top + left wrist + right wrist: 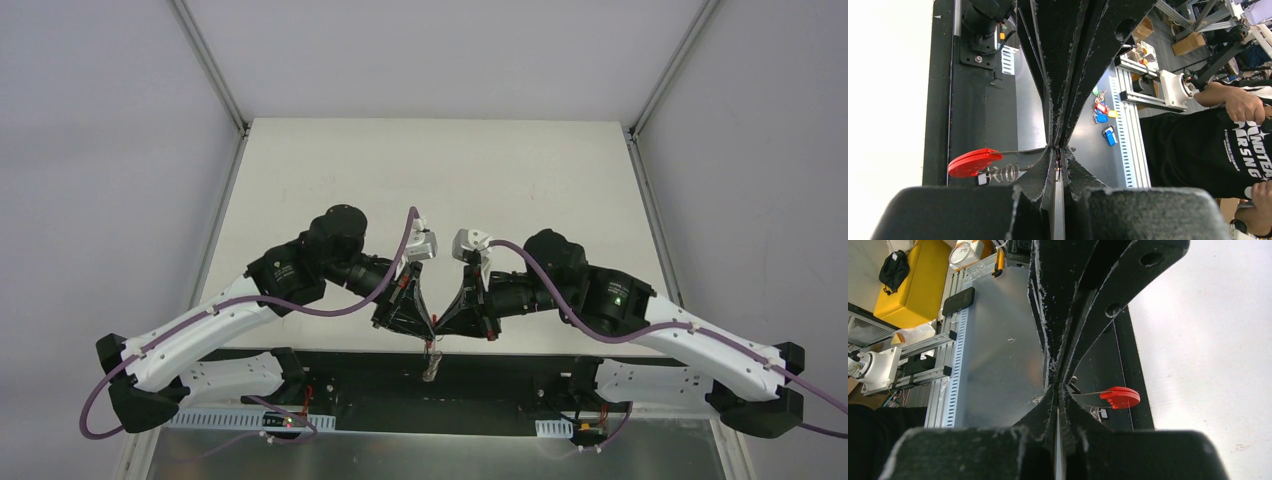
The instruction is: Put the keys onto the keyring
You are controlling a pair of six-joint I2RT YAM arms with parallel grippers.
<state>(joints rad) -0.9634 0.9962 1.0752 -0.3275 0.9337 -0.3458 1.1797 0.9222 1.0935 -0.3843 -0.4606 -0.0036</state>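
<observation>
Both my pincers are closed and meet tip to tip at the near edge of the white table (pixel 430 180), midway between my two bases. My left pincer (pixel 1058 161) has its black fingers pressed together, with a thin dark sliver (pixel 1058 169) showing in the seam between them; what that sliver is I cannot tell. My right pincer (pixel 1058 391) is likewise squeezed shut, its tips against the left one's.

The keyring (pixel 432 363), a bunch of thin silver wire loops (pixel 1004 172) joined to a grey-white curved strap (pixel 1087 396) and a red crescent tag (pixel 973 162), hangs from the spot where the tips meet. It sits just on their near side, over the black strip (pixel 370 385) along the table's near edge. The strap runs from the pinch point out to the tag, and the coiled loops lie just beside the tag. Which pair of fingers actually grips it I cannot tell.

Past the near edge, a person in a black printed shirt (pixel 1198 145) is in view.
</observation>
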